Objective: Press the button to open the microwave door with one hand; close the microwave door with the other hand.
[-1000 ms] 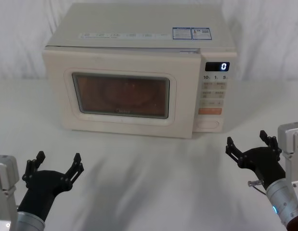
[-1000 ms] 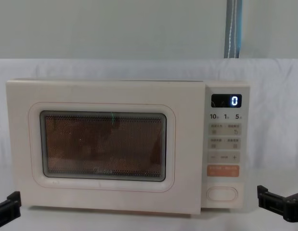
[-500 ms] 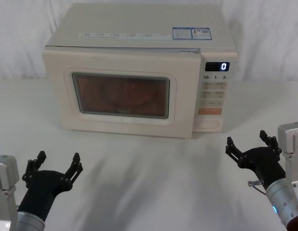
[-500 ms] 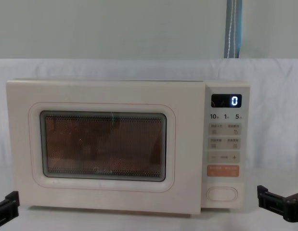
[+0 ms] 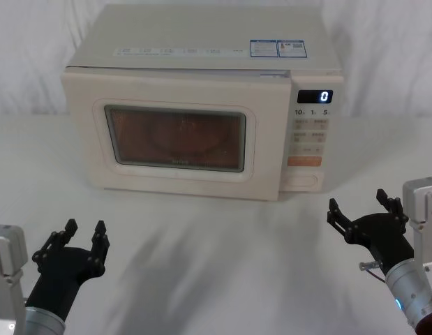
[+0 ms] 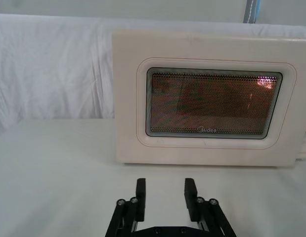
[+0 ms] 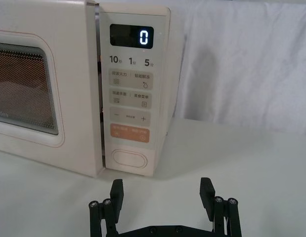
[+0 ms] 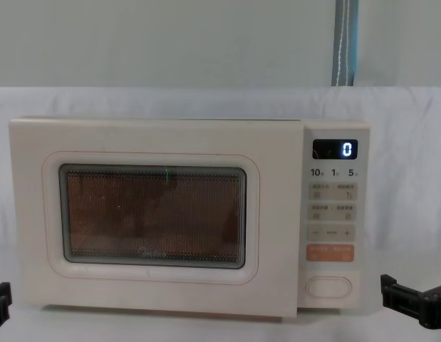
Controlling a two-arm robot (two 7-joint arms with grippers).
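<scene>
Microwave door (image 5: pixel 174 136) ajar; interior dim behind mesh.

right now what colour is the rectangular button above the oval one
Orange, clearest in the right wrist view, just above the cream oval button.

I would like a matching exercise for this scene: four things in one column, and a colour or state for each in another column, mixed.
Things:
1. button
2. microwave door
3. left gripper
4. display

States:
a. shows 0
b. slightly ajar at its right edge
c. cream, pill-shaped, untouched
d. fingers partly open, low before the microwave

Pairs: 1-c, 2-b, 3-d, 4-a
</scene>
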